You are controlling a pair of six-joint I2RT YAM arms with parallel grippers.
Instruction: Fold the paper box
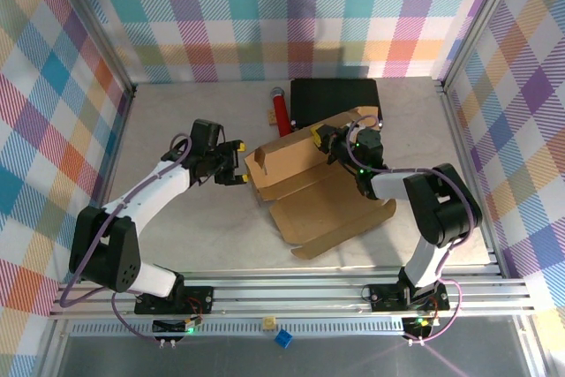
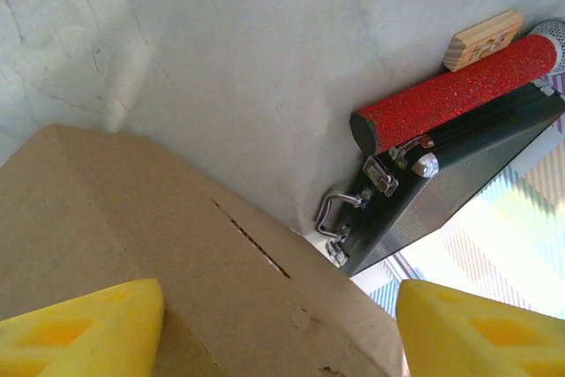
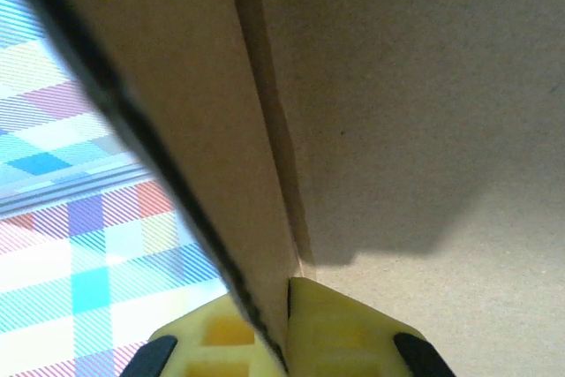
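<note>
The paper box point(image 1: 322, 205), plain brown cardboard, lies partly folded in the middle of the table, its far-left wall raised and its near flaps flat. My left gripper point(image 1: 238, 162) stands open at the box's left end. In the left wrist view its yellow fingers point(image 2: 79, 328) straddle a slotted cardboard panel point(image 2: 177, 253) of the paper box. My right gripper point(image 1: 323, 137) is shut on the box's raised far wall. In the right wrist view its fingertips point(image 3: 344, 333) pinch the thin cardboard edge point(image 3: 265, 245) of that wall.
A black hard case point(image 1: 335, 99) with a metal handle point(image 2: 335, 218) sits just behind the box. A red glitter cylinder point(image 1: 281, 110) and a small wooden block point(image 2: 484, 39) lie at the case's left side. Aluminium rails and plaid walls enclose the table.
</note>
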